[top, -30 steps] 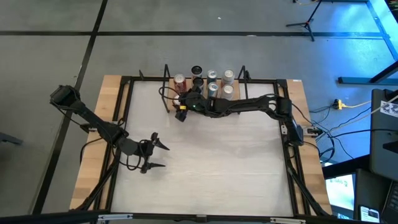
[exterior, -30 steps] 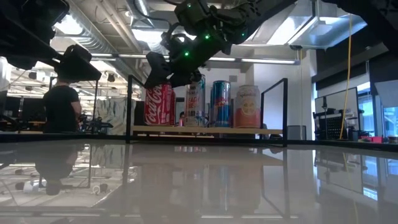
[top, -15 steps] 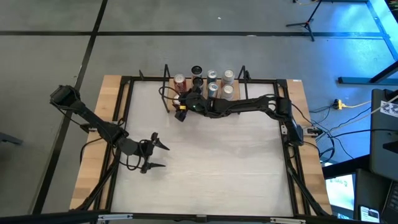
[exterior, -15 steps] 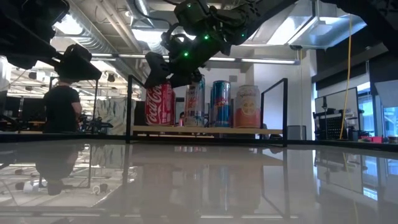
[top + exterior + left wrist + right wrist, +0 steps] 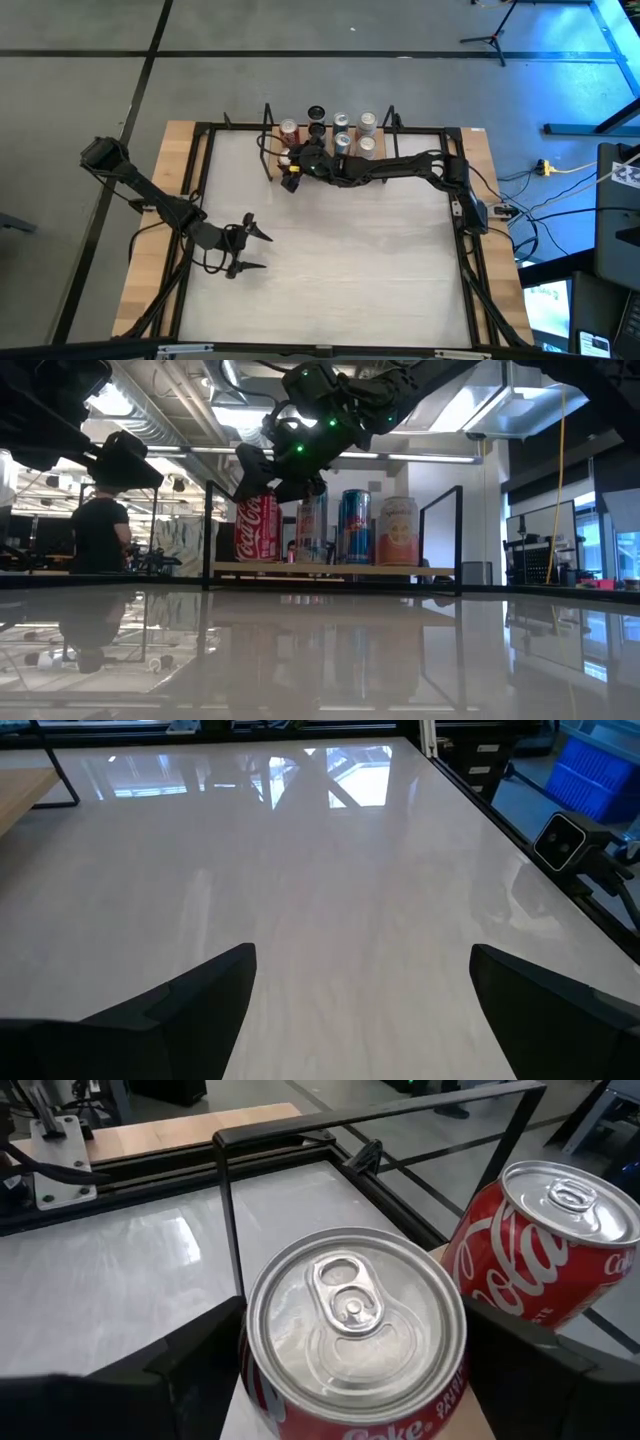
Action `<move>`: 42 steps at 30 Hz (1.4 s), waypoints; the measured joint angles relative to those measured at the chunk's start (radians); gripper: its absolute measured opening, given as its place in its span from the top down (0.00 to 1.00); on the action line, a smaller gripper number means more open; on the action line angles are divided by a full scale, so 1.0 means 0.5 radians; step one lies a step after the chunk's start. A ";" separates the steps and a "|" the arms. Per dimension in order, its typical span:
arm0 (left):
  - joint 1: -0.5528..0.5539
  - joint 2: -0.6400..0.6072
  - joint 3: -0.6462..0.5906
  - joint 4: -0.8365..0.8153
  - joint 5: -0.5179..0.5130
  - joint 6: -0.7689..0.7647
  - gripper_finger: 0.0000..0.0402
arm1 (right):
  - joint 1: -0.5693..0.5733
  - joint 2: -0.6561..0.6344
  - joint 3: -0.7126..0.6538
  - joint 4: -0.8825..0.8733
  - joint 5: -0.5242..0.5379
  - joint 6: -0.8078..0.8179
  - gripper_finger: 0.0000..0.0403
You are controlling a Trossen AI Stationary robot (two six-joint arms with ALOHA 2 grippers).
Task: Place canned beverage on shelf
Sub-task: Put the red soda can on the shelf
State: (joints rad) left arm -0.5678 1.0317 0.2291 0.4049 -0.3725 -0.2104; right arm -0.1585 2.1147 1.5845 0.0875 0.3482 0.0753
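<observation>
Holding still, right claw (image 5: 350, 1410) straddles can (image 5: 355, 1320) near shelf (image 5: 330, 569) edge.

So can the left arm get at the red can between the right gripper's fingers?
Probably not: the left gripper waits open far across the table, and the right gripper already straddles that red can on the shelf.

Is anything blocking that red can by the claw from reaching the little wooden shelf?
Nothing visible. The red can, at the right gripper, is already at the shelf corner, beside a second can. The left gripper waits apart.
</observation>
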 joint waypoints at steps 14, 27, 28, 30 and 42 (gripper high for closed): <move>0.000 0.000 0.000 0.000 0.000 0.000 0.11 | 0.002 -0.001 0.001 0.003 0.056 0.024 0.06; -0.001 0.000 0.000 0.000 0.000 0.000 0.11 | 0.002 -0.001 0.001 0.127 0.143 -0.279 0.12; 0.000 0.000 0.000 0.000 0.000 0.000 0.11 | 0.002 -0.001 0.001 0.142 0.143 -0.308 0.12; 0.000 0.001 0.000 0.000 0.000 0.000 0.11 | 0.004 -0.001 0.001 0.187 0.143 -0.357 0.12; 0.000 0.000 0.000 0.001 0.000 0.002 0.11 | 0.134 -0.192 0.161 -0.361 0.074 -0.241 0.12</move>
State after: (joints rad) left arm -0.5678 1.0319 0.2291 0.4053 -0.3727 -0.2096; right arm -0.0913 2.0186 1.6648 -0.0929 0.3850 -0.0452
